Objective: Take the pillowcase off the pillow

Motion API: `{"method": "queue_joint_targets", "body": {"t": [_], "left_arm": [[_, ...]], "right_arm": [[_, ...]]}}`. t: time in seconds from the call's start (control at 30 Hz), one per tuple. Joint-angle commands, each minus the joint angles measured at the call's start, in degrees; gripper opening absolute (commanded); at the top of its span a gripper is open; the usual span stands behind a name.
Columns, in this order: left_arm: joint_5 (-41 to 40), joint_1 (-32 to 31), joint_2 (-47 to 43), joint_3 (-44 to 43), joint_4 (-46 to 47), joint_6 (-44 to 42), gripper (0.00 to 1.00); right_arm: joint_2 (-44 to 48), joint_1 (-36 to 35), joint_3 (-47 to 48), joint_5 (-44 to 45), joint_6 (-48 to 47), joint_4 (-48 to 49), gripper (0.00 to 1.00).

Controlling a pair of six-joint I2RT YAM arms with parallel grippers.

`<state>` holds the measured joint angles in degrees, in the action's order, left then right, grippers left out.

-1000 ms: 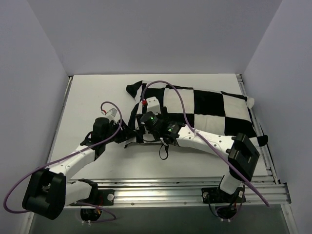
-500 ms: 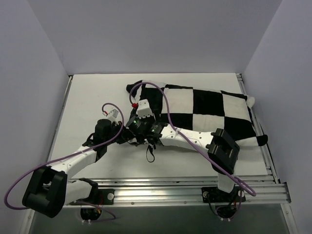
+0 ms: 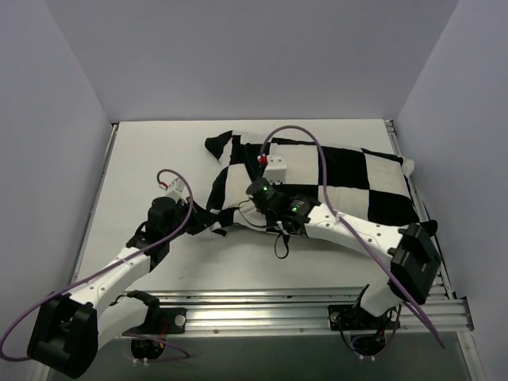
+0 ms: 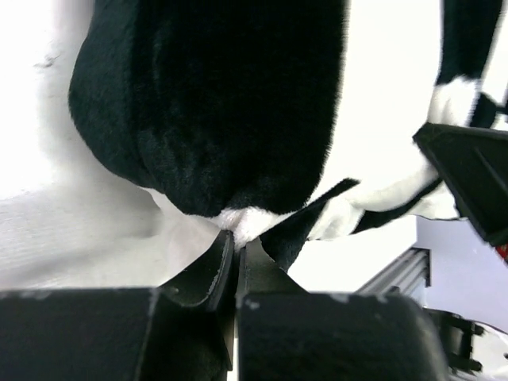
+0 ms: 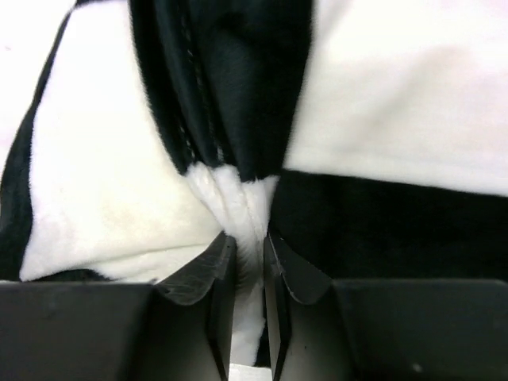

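Observation:
The black-and-white checkered pillowcase (image 3: 341, 171) lies across the right half of the table, bunched at its near left end. My left gripper (image 3: 205, 224) is at that end, and in the left wrist view it (image 4: 236, 238) is shut on a fuzzy white fold of the pillowcase (image 4: 230, 103) edge. My right gripper (image 3: 240, 208) sits just to its right; in the right wrist view it (image 5: 250, 238) is shut on a pinched white fold of the pillowcase (image 5: 119, 182). The pillow is hidden inside the cover. I cannot tell whether the smooth white cloth (image 4: 55, 230) left of my left fingers is the pillow.
The white table (image 3: 151, 159) is walled at the left, back and right. A metal rail (image 3: 278, 305) runs along the near edge and another (image 3: 401, 151) along the right side. A black part of the right arm (image 4: 472, 178) shows at the left wrist view's right edge.
Both grippers have closed on the pillowcase. The right gripper swung left along the cover's near edge, then back right. The left arm drew back slightly towards the left.

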<state>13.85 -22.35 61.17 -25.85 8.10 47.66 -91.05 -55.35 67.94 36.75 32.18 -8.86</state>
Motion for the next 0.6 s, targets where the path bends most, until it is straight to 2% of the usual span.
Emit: {"method": "queue_joint_targets", "body": {"t": [0.0, 0.03, 0.1, 0.23, 0.4, 0.57], "left_arm": [[-6.2, 1.87, -3.67, 0.89, -10.53, -1.86, 0.02], [-6.37, 1.96, -4.73, 1.06, -12.91, -2.13, 0.02], [-6.9, 2.05, -8.14, 1.41, -16.69, -2.22, 0.02], [-7.87, 2.05, -14.22, 1.94, -22.85, -1.87, 0.02], [-7.52, 1.96, -22.83, 2.29, -31.11, -0.38, 0.02], [-5.33, 0.82, -29.25, 3.78, -33.5, 1.29, 0.02]], "right_arm": [[9.64, 6.83, -6.58, 1.06, -3.53, -0.29, 0.1], [12.27, 8.66, -8.6, -0.61, -3.36, 1.11, 0.06], [14.92, 10.34, -10.71, -6.39, -3.44, 3.83, 0.05], [21.42, 12.72, -13.8, -11.08, -2.22, 5.78, 0.01], [24.42, 13.69, -15.82, -11.0, -0.28, 5.52, 0.0], [22.15, 11.94, -15.48, -17.32, -1.25, 7.54, 0.02]]}}
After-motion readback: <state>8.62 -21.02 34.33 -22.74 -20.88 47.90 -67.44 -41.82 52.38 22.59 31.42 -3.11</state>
